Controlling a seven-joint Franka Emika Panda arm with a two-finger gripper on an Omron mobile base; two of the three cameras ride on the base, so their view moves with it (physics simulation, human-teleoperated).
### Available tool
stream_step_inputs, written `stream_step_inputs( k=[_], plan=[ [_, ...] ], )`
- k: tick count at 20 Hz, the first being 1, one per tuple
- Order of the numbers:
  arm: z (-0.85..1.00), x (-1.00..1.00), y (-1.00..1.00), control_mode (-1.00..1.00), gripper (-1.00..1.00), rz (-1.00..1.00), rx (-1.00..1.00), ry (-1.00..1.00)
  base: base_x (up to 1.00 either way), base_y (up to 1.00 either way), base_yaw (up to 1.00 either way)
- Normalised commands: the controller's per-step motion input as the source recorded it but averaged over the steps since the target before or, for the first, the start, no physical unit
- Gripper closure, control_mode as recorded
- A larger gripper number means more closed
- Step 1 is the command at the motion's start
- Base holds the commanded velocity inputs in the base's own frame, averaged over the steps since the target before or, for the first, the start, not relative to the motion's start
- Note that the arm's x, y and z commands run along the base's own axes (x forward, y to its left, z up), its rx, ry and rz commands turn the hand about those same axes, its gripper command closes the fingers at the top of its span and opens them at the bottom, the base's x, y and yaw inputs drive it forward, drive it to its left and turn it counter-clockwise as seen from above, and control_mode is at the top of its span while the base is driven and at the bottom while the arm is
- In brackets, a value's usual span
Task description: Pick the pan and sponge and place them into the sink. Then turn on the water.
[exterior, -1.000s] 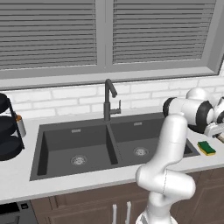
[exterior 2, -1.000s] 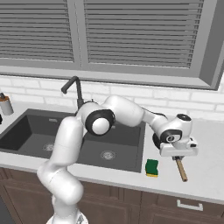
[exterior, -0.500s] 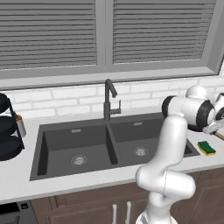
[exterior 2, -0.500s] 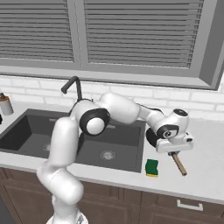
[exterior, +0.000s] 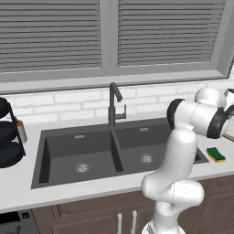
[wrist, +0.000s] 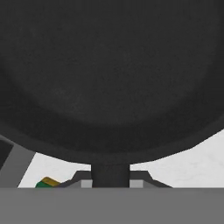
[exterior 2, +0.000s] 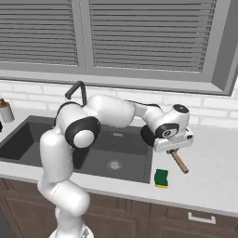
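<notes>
In the hand view the black pan (wrist: 109, 74) looms wide, its handle running down between my gripper's (wrist: 110, 178) fingers, which are shut on it. From the right base view the gripper (exterior 2: 173, 148) hangs above the counter just right of the sink (exterior 2: 28, 139), with the pan's dark body (exterior 2: 148, 135) toward the basin and its tan handle (exterior 2: 179, 162) sticking out below. The yellow-and-green sponge (exterior 2: 161, 178) lies on the counter under the hand and also shows by the sink's right end (exterior: 215, 154). The dark gooseneck faucet (exterior: 113, 103) stands behind the double sink (exterior: 50, 151); no stream runs from it.
A black tiered rack (exterior: 7, 137) and a small bottle (exterior: 20, 132) stand on the counter left of the sink. The bottle (exterior 2: 5, 111) also appears at the far left of the right base view. A brick backsplash and a window with blinds rise behind.
The gripper has carried the pan up off the counter and a little to the left, toward the sink. The sponge has stayed where it was.
</notes>
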Motion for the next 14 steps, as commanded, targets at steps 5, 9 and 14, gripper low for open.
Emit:
stream_step_inputs(
  k=[5,9,14],
  plan=[
    [0.19,0.0,1.0,-1.0,1.0,0.06,0.0,-0.16,0.0,0.0,0.0],
    [0.06,0.12,1.0,-1.0,1.0,0.06,-0.02,0.0,0.0,0.0,0.0],
    [0.0,0.21,0.94,-1.0,1.0,0.11,-0.04,-0.04,0.0,0.0,0.0]
  ],
)
